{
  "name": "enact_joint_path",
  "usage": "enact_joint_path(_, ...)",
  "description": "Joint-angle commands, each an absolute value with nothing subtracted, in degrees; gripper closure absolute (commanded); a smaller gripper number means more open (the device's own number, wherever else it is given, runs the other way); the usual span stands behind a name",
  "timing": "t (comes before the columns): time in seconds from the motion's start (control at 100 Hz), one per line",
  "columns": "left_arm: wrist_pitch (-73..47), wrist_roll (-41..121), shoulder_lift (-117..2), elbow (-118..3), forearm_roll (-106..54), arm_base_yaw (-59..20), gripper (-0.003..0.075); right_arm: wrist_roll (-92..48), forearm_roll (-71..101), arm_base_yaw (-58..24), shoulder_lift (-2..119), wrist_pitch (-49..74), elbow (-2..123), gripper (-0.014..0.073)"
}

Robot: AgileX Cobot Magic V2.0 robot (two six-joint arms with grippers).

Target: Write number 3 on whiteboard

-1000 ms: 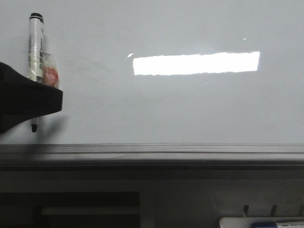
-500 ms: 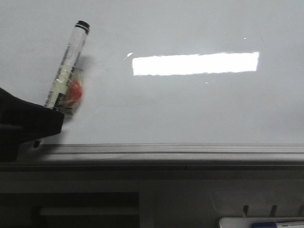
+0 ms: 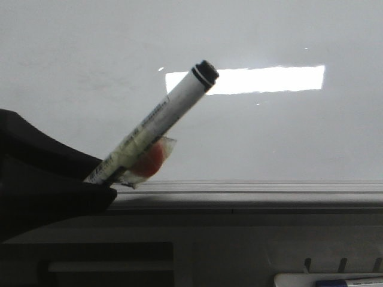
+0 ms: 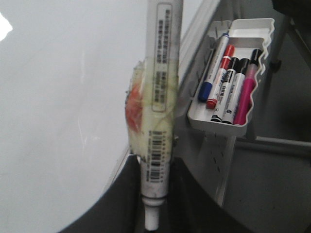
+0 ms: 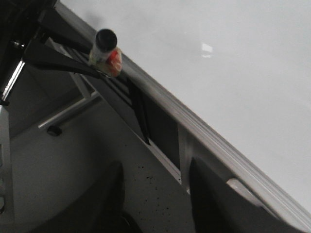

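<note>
The whiteboard [image 3: 269, 137] fills the front view, glossy pale grey with a bright light reflection [image 3: 263, 79] and a grey bottom rail [image 3: 251, 194]. No number 3 shows on it in any view. My left gripper [image 3: 99, 179] is at the lower left, shut on a white marker [image 3: 161, 119] with a black end cap. The marker leans up and to the right across the rail, with an orange lump [image 3: 149, 160] taped to its barrel. In the left wrist view the jaws [image 4: 154, 194] clamp the marker [image 4: 163, 97] near its tip. My right gripper [image 5: 155, 189] is open and empty below the rail.
A white tray [image 4: 228, 73] hangs below the rail and holds blue, red, black and pink markers; its edge shows at the front view's lower right [image 3: 323, 280]. The right wrist view shows the whiteboard [image 5: 218, 58] and the held marker [image 5: 104, 48] far off.
The marker has gone from upright at the far left to leaning steeply right. The left gripper has moved right and lower with it. The board stays unmarked.
</note>
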State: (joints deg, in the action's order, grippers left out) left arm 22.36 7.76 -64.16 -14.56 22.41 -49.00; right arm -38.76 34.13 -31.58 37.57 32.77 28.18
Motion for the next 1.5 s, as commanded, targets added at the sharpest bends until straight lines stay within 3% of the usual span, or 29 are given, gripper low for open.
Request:
enact_joint_path(0.0, 26.88, 7.55, -63.75, -15.88, 24.88, -49.01, 0.0741, -41.66, 35.75, -34.81, 42.59, 27.73, 32.22, 0.0308)
enact_joint_path(0.22, 27.09, 7.55, -63.75, -15.88, 26.74, -49.01, 0.0741, -44.46, 35.24, -43.11, 52.43, 18.57, 38.6, 0.0308)
enact_joint_path(0.52, 27.22, 7.58, -63.75, -15.88, 27.38, -49.01, 0.0741, -44.81, 35.15, -47.25, 62.51, 20.93, 44.33, 0.0309)
enact_joint_path(1.03, 29.67, 7.68, -63.75, -15.88, 27.49, -49.01, 0.0741, -44.81, 34.88, -48.4, 65.04, 24.68, 45.82, 0.0323)
enact_joint_path(1.121, 29.67, 7.68, -63.75, -15.88, 28.1, -49.01, 0.0741, -44.81, 34.88, -48.4, 65.04, 24.68, 45.82, 0.0403)
enact_joint_path(1.261, 29.67, 7.68, -63.75, -15.88, 28.45, -49.01, 0.0741, -44.81, 34.88, -48.4, 65.04, 23.88, 45.82, 0.0665)
enact_joint_path(1.421, 29.79, 7.68, -63.75, -15.88, 28.19, -49.01, 0.0736, -44.81, 34.88, -48.4, 65.04, 23.15, 45.82, 0.0654)
enact_joint_path(1.491, 30.23, 7.68, -63.75, -15.88, 28.19, -49.01, 0.068, -44.81, 34.88, -48.4, 65.04, 22.92, 45.82, 0.0654)
